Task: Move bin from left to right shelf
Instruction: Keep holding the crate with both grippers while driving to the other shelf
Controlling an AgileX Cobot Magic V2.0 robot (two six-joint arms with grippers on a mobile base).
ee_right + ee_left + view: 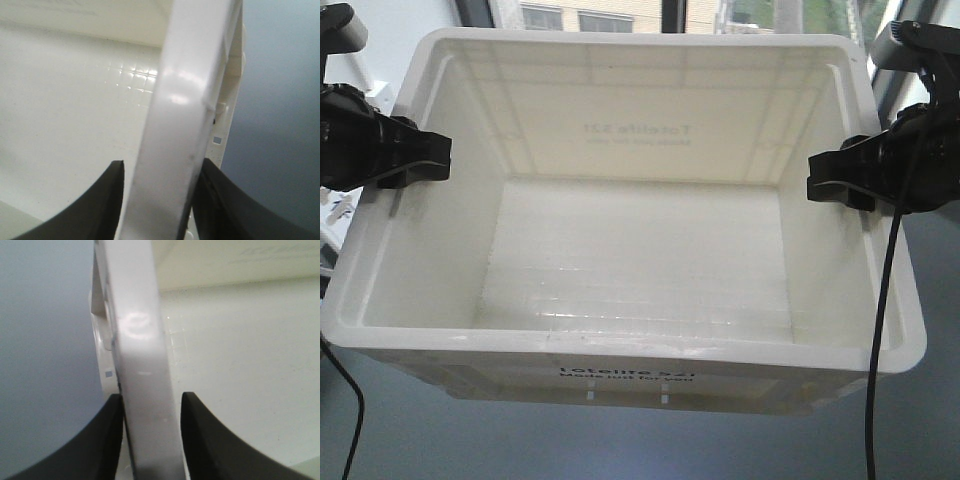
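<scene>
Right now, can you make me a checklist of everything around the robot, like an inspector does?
Surface: grey-blue surface below the bin; cannot tell whether the bin rests on anything.
Job's things: white bin, empty inside, black print on its near side.
Clutter: nothing seen.
Grippers: left gripper clamped on the bin's left rim; right gripper clamped on its right rim, one finger on each side of the rim.
Cables: black cable hangs across the bin's right rim; second cable at lower left.
Surroundings: windows behind the bin.
</scene>
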